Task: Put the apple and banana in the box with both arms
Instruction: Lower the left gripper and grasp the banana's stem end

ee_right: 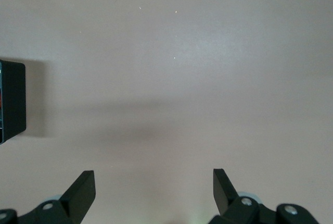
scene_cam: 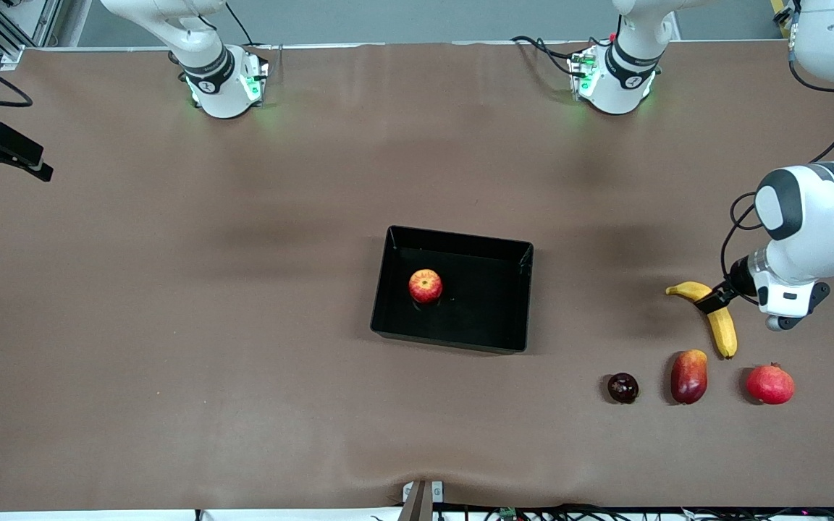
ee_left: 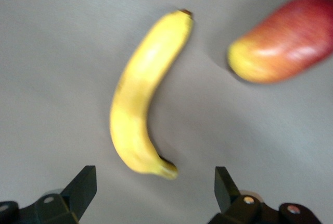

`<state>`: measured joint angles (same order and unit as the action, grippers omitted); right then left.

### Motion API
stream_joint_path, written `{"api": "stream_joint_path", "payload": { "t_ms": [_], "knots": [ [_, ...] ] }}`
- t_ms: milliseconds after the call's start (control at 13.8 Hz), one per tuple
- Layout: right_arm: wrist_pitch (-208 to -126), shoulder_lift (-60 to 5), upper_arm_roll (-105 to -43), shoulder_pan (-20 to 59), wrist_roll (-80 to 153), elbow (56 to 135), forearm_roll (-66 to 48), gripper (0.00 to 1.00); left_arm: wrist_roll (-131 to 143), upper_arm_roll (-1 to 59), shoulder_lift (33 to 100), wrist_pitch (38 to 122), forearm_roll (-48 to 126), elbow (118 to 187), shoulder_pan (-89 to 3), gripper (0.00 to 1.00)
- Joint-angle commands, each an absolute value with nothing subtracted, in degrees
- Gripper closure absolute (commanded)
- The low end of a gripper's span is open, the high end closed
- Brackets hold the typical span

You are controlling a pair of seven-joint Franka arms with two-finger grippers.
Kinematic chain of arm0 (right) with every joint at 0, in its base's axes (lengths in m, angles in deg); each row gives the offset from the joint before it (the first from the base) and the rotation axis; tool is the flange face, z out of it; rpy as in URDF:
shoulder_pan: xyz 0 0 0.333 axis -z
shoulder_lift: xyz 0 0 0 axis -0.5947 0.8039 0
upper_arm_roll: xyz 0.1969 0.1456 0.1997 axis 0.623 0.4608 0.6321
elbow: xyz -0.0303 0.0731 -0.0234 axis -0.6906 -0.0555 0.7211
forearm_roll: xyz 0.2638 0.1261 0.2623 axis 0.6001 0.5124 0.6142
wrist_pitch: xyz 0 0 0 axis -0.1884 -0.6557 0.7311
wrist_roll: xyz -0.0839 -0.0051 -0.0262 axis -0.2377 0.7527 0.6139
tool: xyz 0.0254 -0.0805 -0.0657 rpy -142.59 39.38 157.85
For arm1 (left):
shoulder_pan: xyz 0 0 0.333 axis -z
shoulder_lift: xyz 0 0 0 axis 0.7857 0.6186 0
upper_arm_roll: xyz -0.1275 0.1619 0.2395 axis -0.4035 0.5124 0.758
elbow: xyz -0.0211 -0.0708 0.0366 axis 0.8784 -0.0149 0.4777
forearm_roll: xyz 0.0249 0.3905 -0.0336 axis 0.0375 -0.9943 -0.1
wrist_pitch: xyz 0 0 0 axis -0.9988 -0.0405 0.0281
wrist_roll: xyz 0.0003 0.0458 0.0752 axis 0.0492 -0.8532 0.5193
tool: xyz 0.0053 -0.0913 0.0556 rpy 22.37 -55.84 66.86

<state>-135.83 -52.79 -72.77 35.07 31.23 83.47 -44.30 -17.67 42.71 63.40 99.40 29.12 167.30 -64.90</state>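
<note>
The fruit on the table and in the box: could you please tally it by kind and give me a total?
Apple: 1, in the box
Banana: 1, on the table under the open left end effector
Mango: 1
Pomegranate: 1
Small dark round fruit: 1
Total: 5

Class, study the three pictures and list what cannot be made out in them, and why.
1. Right hand: the front view's edge cuts its arm off, so most of that arm is out of sight.
2. Banana, front view: the left hand covers its middle.
3. Mango, left wrist view: blurred and cut by the edge.
4. Box, right wrist view: only one side shows; the apple is hardly visible there.
</note>
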Motion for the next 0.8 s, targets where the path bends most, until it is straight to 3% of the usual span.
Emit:
{"api": "stream_joint_path", "payload": {
  "t_ms": [0,580,725],
  "knots": [
    [-135.26,-53.08,-71.95,36.05,30.82,83.36,-44.58,0.0,-18.43,42.25,65.84,102.96,29.08,167.44,-66.72,0.0],
    [-135.26,-53.08,-71.96,36.05,30.82,83.36,-44.67,0.0,-18.0,42.34,69.8,106.04,27.68,166.83,-67.34,0.02],
    [-135.26,-53.08,-71.87,36.05,30.82,83.36,-44.67,0.0,-17.64,42.51,70.5,106.22,27.67,166.83,-67.69,0.1]
  ]
}}
